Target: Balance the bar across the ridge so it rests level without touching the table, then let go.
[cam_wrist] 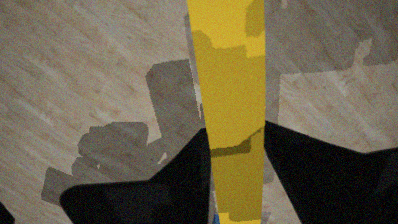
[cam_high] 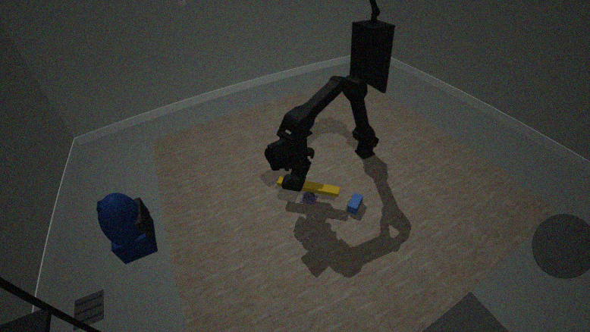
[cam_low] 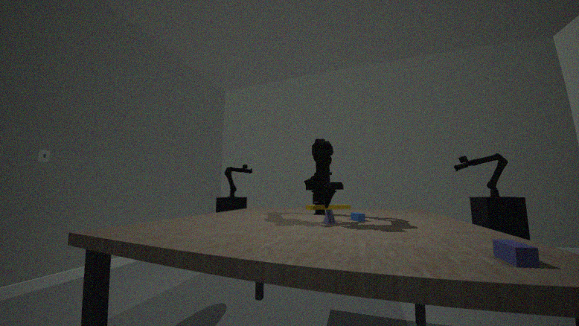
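No readable writing anywhere; only a small grey plate (cam_high: 89,307) at the floor's lower-left corner in the top view, too dim and small to read.

Clamped tight on the yellow bar (cam_high: 319,188), gripper (cam_high: 292,181) near its left end in the top view. Wrist view: black fingers pressing both sides of the bar (cam_wrist: 232,100), wood grain and shadows below. From the exterior view, bar (cam_low: 327,207) level, lifted off the table (cam_low: 226,259), right above the purple ridge (cam_low: 329,218); whether touching its tip, cannot tell. From above, ridge (cam_high: 309,198) peeking out just under the bar's middle.

Just beside, to the right: small blue block (cam_high: 355,202) lying on the table, apart from the bar. Far off at the near right edge, a purple block (cam_low: 515,252). Beyond the table, two other dark arms on black pedestals (cam_low: 231,203) and (cam_low: 498,216). On the floor, blue dome-topped object (cam_high: 123,224) and a dark disc (cam_high: 561,245).
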Available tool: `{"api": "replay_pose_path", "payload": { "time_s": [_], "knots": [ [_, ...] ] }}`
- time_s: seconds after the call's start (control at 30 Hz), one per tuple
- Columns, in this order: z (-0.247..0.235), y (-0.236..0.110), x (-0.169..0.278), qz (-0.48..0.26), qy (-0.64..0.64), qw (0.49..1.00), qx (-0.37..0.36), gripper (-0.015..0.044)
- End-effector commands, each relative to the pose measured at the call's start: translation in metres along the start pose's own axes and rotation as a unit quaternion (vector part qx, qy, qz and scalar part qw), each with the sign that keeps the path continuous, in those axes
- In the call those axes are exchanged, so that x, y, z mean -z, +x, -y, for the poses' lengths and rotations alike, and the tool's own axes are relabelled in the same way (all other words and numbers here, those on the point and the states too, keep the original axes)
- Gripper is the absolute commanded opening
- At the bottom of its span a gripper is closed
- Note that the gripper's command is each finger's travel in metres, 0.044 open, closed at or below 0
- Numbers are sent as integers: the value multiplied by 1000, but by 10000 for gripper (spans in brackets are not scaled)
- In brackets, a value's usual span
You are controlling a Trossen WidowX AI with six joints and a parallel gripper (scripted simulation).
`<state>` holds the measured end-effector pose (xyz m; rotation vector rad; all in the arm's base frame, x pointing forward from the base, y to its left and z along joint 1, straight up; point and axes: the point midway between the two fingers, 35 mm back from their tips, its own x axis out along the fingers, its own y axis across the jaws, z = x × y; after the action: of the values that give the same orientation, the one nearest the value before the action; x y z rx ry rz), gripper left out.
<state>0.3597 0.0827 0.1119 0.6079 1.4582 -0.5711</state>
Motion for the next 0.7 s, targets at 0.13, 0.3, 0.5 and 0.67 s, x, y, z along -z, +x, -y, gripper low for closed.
{"api": "replay_pose_path", "payload": {
  "time_s": [0.13,0.3,0.5,0.67],
  "knots": [
    [1,2,0,0,2,1000,1,0],
    [1,3,0,0,2,1000,1,0],
    [1,3,0,0,2,1000,1,0],
    [1,4,0,0,2,1000,1,0]
  ]
}}
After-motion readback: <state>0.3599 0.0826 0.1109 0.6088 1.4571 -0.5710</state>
